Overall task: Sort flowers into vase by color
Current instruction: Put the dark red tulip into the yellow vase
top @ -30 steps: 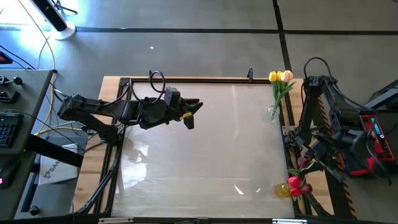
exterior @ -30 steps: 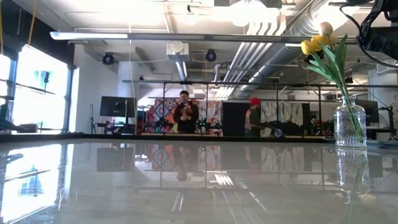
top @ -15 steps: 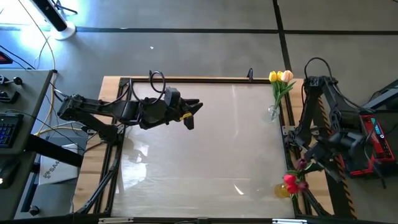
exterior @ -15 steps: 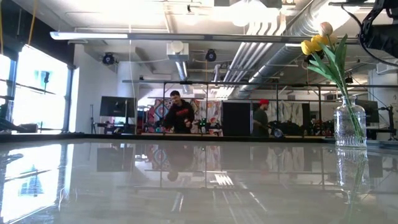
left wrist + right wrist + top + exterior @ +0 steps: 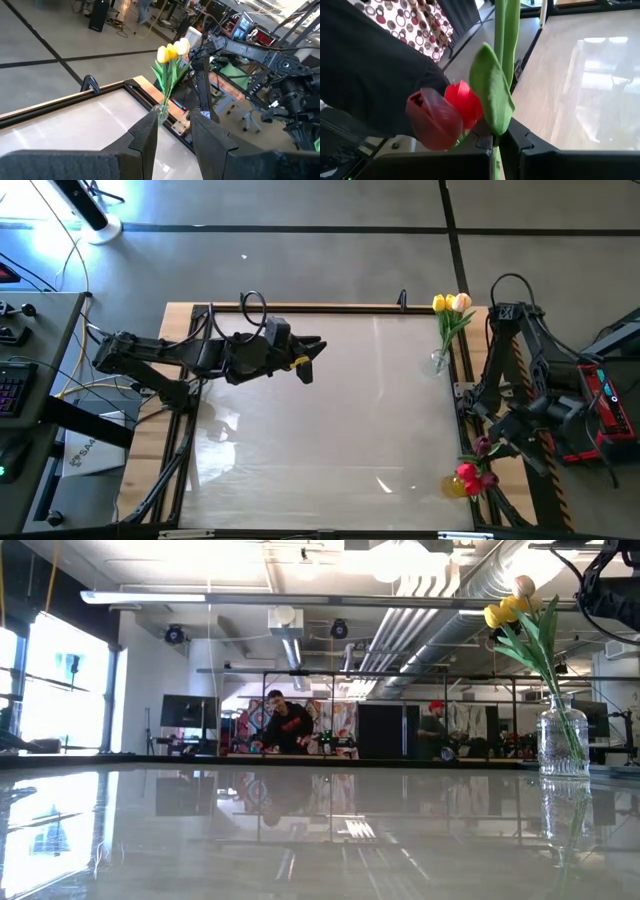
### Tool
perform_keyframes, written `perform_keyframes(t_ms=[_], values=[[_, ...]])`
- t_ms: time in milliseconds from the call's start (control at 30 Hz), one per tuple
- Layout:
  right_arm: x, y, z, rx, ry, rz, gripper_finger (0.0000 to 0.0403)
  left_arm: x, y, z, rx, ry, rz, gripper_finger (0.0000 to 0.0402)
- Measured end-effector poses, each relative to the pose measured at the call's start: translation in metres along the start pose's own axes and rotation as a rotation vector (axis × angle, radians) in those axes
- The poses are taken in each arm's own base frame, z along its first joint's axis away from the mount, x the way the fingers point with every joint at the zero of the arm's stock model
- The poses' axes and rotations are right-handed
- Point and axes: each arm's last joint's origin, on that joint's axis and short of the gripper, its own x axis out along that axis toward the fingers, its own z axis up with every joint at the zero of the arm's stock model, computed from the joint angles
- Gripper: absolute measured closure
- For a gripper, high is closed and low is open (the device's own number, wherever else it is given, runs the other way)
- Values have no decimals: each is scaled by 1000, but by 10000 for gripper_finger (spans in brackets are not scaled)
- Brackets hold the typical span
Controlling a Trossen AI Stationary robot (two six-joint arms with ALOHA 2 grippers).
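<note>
A clear glass vase (image 5: 439, 361) stands by its base at the table's far right edge and holds yellow and peach tulips (image 5: 451, 303). The low view shows the same vase (image 5: 562, 736) and the left wrist view shows those tulips (image 5: 172, 51). My right gripper (image 5: 496, 450) hovers off the table's near right edge, shut on green stems. A maroon head (image 5: 433, 118) and a red head (image 5: 465, 102) sit beside it. From above, the red heads (image 5: 466, 474) and the maroon head (image 5: 483, 446) also show. My left gripper (image 5: 173, 136) is open and hangs over the table's far left part (image 5: 311, 361). My right gripper pinches a green stem (image 5: 497, 144) between its two fingers, just below a broad leaf (image 5: 491, 90). The stem runs on past the fingers, and the red and maroon heads sit close beside them. The flowers are lifted clear of the table. How many stems are held is hidden.
A small yellowish object (image 5: 450, 486) sits at the table's near right corner, under the red heads. The table's glossy top (image 5: 330, 430) is rimmed by a dark frame. People move in the room beyond the far edge (image 5: 285, 725).
The red heads in my right gripper have swung a little toward the table's left, and the right wrist has turned slightly. My left arm has kept still. The people in the background have walked about.
</note>
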Motion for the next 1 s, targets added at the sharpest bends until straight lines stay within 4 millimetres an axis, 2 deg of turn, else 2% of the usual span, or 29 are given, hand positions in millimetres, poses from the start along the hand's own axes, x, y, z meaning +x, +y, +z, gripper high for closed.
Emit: perform_keyframes(t_ms=[200, 433, 533, 1000], values=[[-5, -3, 3, 22, -27, 10, 403, 0, 0, 0, 1, 1, 0, 298], [-16, -1, 19, 6, -69, 45, 403, 0, 0, 0, 3, 3, 2, 298], [-16, -1, 19, 6, -66, 43, 403, 0, 0, 0, 3, 3, 2, 298], [16, 20, 1, -42, 36, -74, 403, 2, 3, 1, 19, 2, 11, 298]])
